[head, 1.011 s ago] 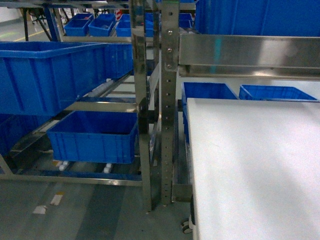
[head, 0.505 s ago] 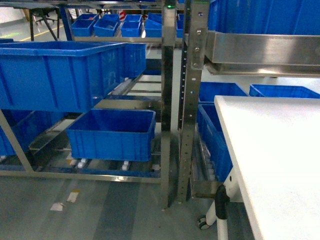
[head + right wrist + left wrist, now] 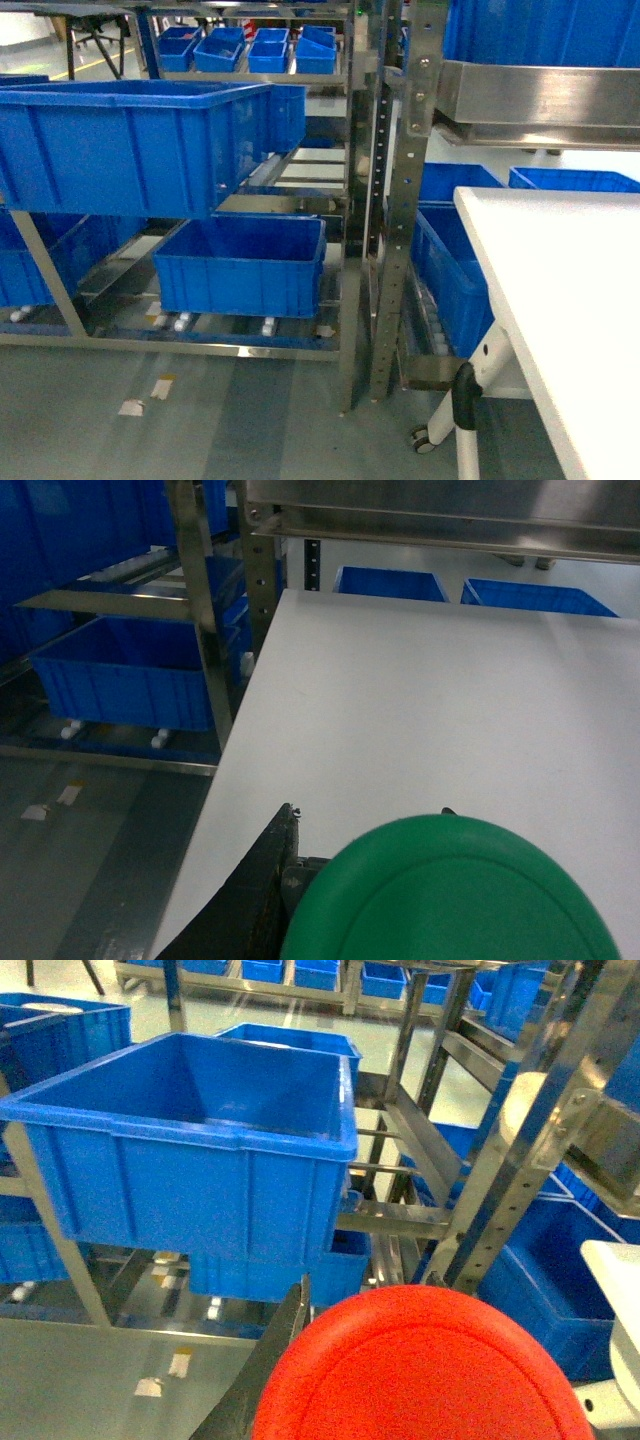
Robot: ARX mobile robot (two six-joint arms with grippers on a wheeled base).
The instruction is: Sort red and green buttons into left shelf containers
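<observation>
A red button with a broad mushroom cap fills the bottom of the left wrist view, and my left gripper is shut on it. It hangs in front of the left shelf, facing a large deep blue crate on the upper level. A green button sits in my right gripper, which is shut on it above the white table. In the head view the left shelf holds an upper crate and a lower crate. Neither gripper shows there.
Steel shelf posts stand between the left rack and the white table. A table leg with a caster is near the posts. Blue bins lie behind the table, small bins far back. Tape scraps lie on the floor.
The head view has swung left. Posts and table have slid toward the right of the picture, and more of the left rack with its crates shows.
</observation>
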